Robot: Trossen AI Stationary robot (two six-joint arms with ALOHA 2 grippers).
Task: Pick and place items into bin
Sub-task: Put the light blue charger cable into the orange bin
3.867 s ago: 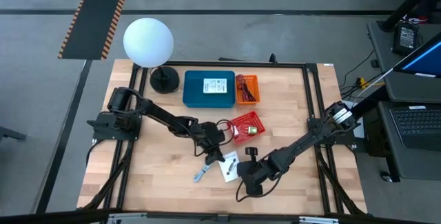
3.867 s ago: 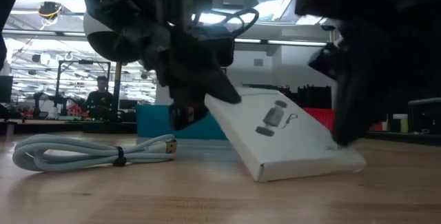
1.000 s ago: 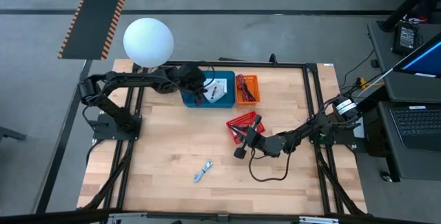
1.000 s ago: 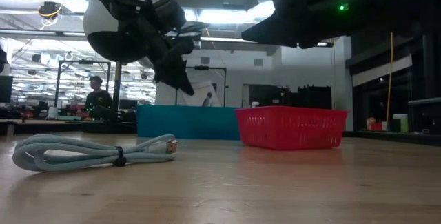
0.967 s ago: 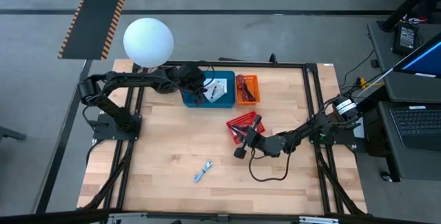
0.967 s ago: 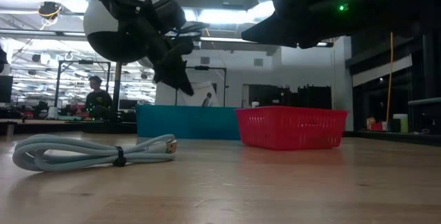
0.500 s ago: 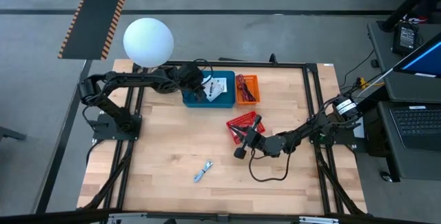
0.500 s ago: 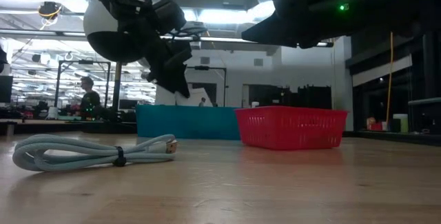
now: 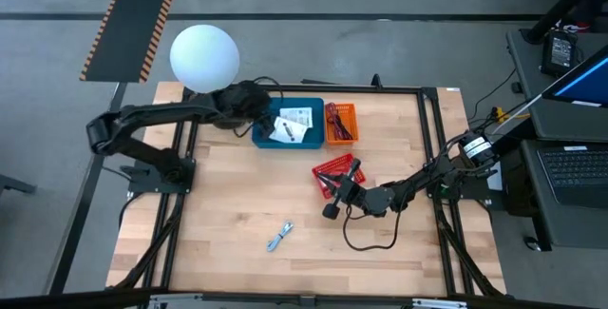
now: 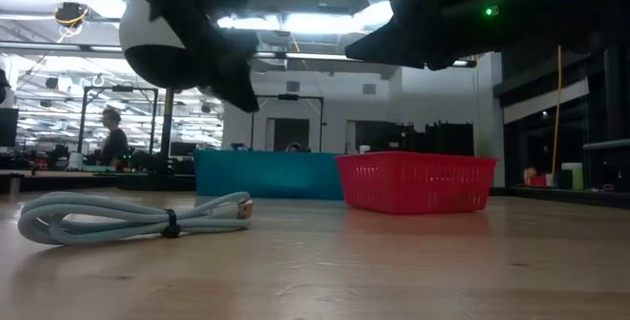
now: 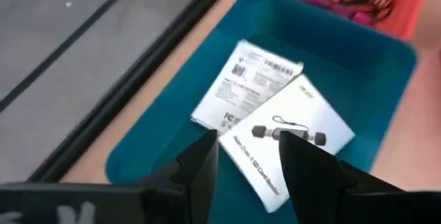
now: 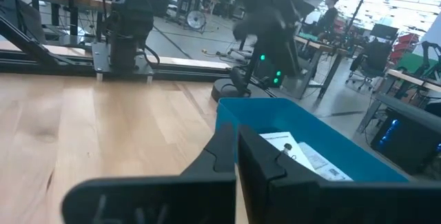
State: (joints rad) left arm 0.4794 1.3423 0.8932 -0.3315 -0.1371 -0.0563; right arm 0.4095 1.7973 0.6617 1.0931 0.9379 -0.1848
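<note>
Two white printed cards lie flat in the blue bin, one overlapping the other. My left gripper hovers open above the bin's left end, with nothing between its fingers. A coiled grey cable lies on the table near the front. My right gripper hangs shut and empty above the left part of the red basket; its own view shows the shut fingers.
An orange bin with dark cables stands right of the blue bin. A white globe lamp on a black base stands at the far left corner. Bare wood stretches across the table's near left part.
My left gripper has let go of the white card, which has dropped flat into the blue bin onto the other card. The gripper has then drawn back toward the table's far left. My right arm has risen and moved to above the red basket.
</note>
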